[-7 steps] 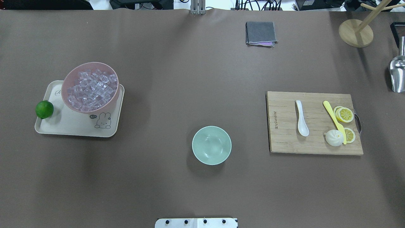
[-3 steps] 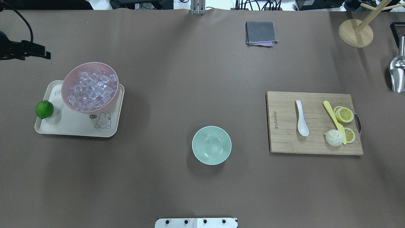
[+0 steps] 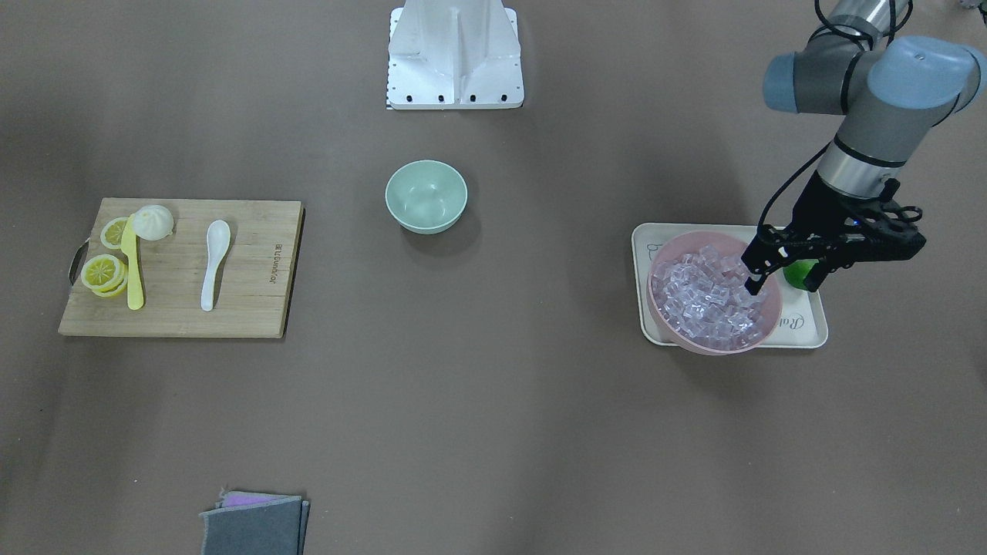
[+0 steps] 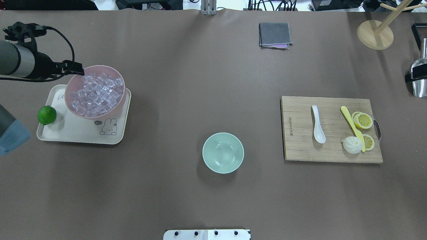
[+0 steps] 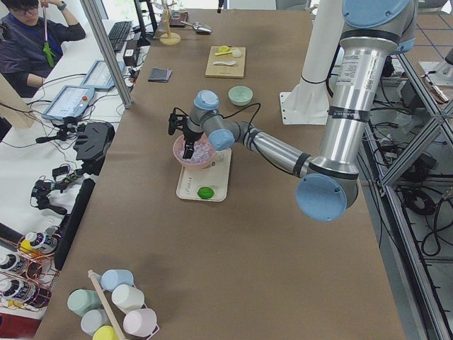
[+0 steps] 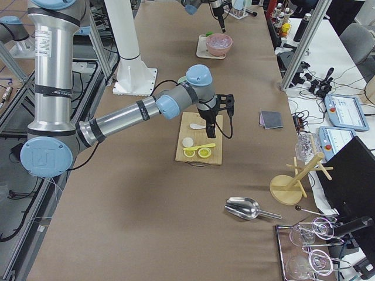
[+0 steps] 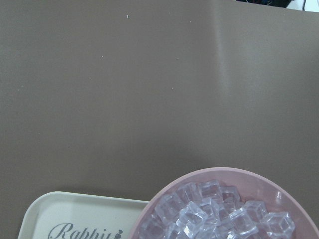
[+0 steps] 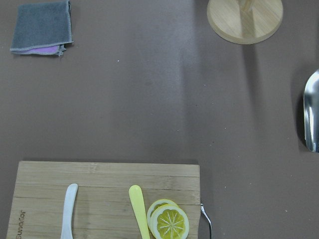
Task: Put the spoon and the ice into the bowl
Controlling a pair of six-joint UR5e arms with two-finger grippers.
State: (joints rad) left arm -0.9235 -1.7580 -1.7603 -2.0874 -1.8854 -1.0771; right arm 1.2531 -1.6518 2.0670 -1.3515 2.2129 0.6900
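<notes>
The white spoon (image 4: 318, 125) lies on the wooden cutting board (image 4: 300, 146) at the right; it also shows in the front view (image 3: 214, 262). Ice cubes (image 4: 96, 93) fill the pink bowl (image 4: 115, 110) on a cream tray (image 4: 73, 133) at the left. The mint-green bowl (image 4: 223, 153) stands empty in the middle near the robot. My left gripper (image 3: 783, 279) hangs open and empty over the pink bowl's outer rim, above the ice. Only a black sliver of my right gripper (image 4: 412, 78) shows at the right edge; it is open.
A lime (image 4: 46, 115) sits at the tray's left edge. A yellow knife (image 4: 352, 126), lemon slices (image 4: 363, 120) and a white bun (image 4: 352, 145) share the board. A grey cloth (image 4: 275, 35), a wooden stand (image 4: 375, 35) and a metal scoop (image 4: 419, 78) lie at the far side.
My left arm has come in from the left edge and moved right, reaching the pink bowl's rim. A bit of my right gripper has appeared at the right edge. The objects have not moved.
</notes>
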